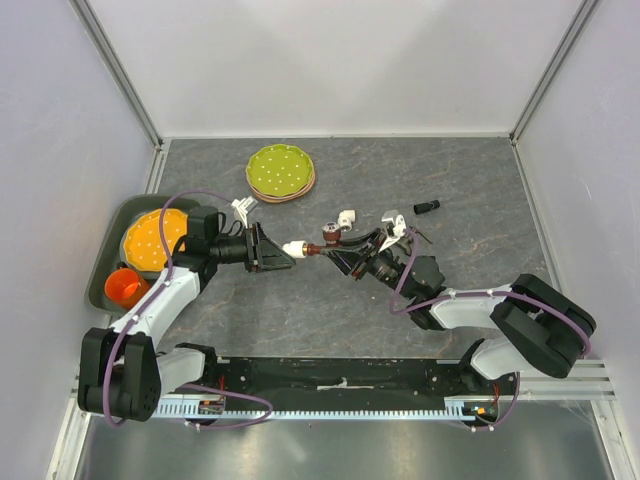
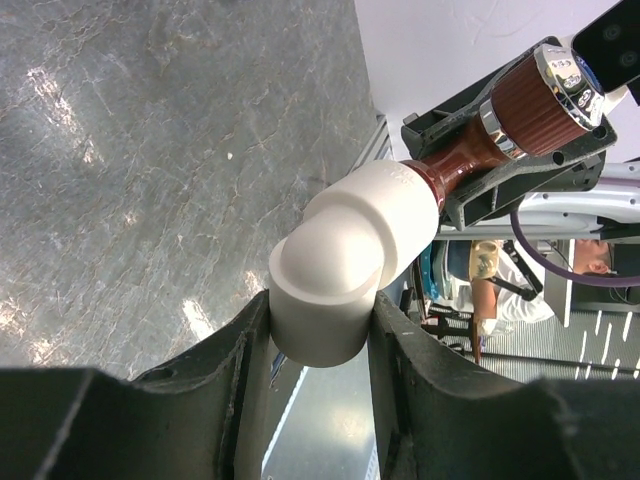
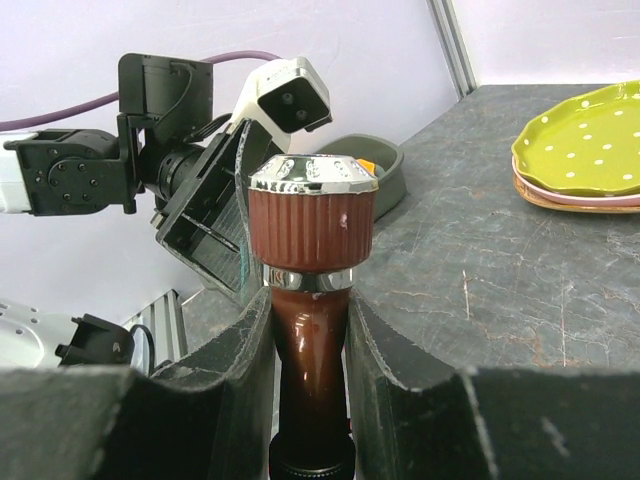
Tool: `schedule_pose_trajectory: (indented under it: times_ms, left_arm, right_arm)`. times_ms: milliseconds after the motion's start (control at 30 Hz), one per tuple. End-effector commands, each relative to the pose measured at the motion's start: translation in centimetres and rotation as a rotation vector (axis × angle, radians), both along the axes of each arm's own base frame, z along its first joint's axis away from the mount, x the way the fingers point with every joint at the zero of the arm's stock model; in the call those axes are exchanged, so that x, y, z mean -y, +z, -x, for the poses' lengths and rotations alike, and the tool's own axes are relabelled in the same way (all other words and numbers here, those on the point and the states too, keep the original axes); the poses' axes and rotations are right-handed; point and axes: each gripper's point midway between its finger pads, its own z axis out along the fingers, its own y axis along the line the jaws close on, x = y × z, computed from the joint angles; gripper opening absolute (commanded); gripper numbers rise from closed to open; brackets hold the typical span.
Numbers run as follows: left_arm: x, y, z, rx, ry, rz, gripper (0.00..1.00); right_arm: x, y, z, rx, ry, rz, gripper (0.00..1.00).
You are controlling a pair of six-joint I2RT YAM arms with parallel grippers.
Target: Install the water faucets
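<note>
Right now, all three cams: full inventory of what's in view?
reddish-brown faucet: one, brown with chrome cap, mid-air over table centre, its end at the held elbow's mouth
held white elbow: one, white, mid-air, left of the faucet
loose white elbow: one, white, on table just behind the faucet
black cylinder: one, black, on table, back right
plates: stack, green dotted on pink, back centre
tray: one, grey, left edge
orange plate: one, orange, in tray
orange cup: one, orange, in tray, near end
left gripper: one, black, shut on held white elbow
right gripper: one, black, shut on reddish-brown faucet
</note>
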Motion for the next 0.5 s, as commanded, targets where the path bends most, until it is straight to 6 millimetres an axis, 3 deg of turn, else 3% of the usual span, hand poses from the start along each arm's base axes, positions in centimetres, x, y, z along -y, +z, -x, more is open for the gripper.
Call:
schedule_pose_trajectory:
  times_ms: [0, 233, 467]
  left_arm:
    - [0.6, 2.6, 1.1, 0.063, -0.086, 0.083, 0.02]
    - [0.9, 4.0, 1.2, 0.137, -0.058, 0.092, 0.02]
    - [3.3, 4.5, 2.4, 0.160, -0.040, 0.118, 0.02]
  right_arm:
    - [1.9, 11.6, 3.8, 0.323, 0.075, -0.349, 0.00]
    - [2.1, 12.0, 4.3, 0.283, 0.103, -0.384, 0.00]
    - [2.5, 12.6, 5.0, 0.275, 0.116, -0.411, 0.00]
